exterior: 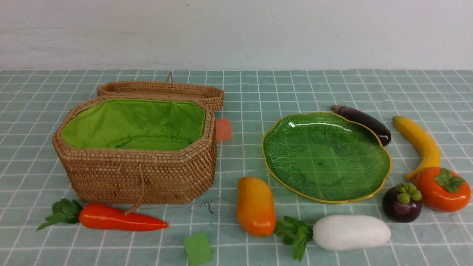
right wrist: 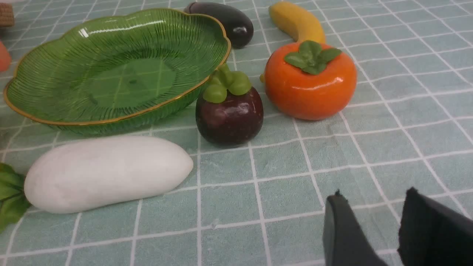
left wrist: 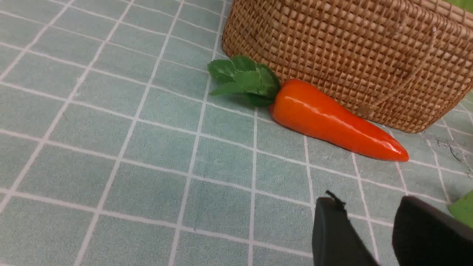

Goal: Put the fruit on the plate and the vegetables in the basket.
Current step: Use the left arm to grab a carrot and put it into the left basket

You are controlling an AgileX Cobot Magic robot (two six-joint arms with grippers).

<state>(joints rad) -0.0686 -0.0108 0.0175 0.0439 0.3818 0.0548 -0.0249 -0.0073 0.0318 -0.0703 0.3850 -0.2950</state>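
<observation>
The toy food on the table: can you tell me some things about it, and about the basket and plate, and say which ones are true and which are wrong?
1. The plate is empty. True.
2. The carrot is inside the basket. False: it lies on the table in front of the basket.
3. The lid of the basket is open. True.
4. The banana is on the plate. False: it lies on the table to the right of the plate.
5. The left gripper holds the carrot. False: its jaws are apart with nothing between them, and the carrot lies untouched.
</observation>
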